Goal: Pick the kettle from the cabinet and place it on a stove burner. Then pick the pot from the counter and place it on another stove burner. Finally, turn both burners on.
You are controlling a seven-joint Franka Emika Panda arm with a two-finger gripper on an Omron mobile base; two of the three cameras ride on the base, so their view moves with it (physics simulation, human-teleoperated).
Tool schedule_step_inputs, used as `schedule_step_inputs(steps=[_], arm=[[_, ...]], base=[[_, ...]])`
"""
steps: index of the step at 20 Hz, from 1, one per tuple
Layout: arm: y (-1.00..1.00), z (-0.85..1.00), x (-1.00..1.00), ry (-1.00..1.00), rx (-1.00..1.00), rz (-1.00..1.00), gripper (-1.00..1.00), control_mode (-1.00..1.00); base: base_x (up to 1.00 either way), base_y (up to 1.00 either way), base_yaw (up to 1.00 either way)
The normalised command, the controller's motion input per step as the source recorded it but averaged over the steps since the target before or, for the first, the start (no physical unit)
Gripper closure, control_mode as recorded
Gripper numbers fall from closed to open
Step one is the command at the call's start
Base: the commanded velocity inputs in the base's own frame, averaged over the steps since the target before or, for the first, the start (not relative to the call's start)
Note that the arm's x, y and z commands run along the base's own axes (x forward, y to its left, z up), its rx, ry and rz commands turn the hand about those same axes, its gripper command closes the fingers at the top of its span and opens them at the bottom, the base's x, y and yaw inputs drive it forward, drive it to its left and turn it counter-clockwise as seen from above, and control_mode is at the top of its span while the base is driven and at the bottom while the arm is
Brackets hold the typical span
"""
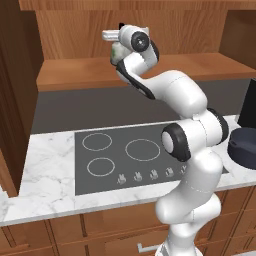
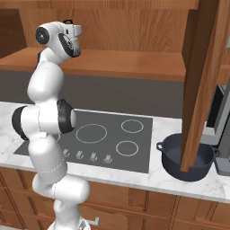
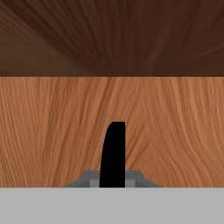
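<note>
Marble counter [image 1: 45,170] framed the dark cooktop [image 1: 125,155] beneath the wooden cabinet [image 1: 80,75], where the gripper [image 3: 113,175] clenched the kettle [image 1: 118,51] handle.

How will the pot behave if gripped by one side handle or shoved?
Pot looks rigid and broad, so probably heavy for its size. Held by one small handle, it would likely tilt. Pushed, its wide flat base should slide on the counter rather than tip.

Even, soft rendered light with no glare or hard shadows — the cabinet [image 1: 135,75] recess darkens toward its top, and edges look slightly coarse and pixelated, without blur.
</note>
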Motion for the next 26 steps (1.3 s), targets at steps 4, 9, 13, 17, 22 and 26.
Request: schedule_step_inputs(steps=[4, 9, 13, 17, 22, 26], arm=[[0.0, 0.0, 0.0, 0.0, 0.0, 0.0, 1.0, -1.0], [0.0, 0.0, -0.05, 0.0, 0.0, 0.0, 1.0, -1.0], [0.0, 0.0, -0.19, 0.0, 0.0, -0.02, 1.0, -1.0], [-0.01, 0.0, -0.23, 0.0, 0.0, -0.03, 1.0, -1.0], [-0.11, 0.0, -0.25, 0.0, 0.0, -0.02, 1.0, -1.0], [-0.16, 0.0, -0.28, 0.0, 0.0, -0.02, 1.0, -1.0]], base=[[0.0, 0.0, 0.0], [0.0, 0.0, 0.0], [0.0, 0.0, 0.0], [0.0, 0.0, 0.0], [0.0, 0.0, 0.0], [0.0, 0.0, 0.0]])
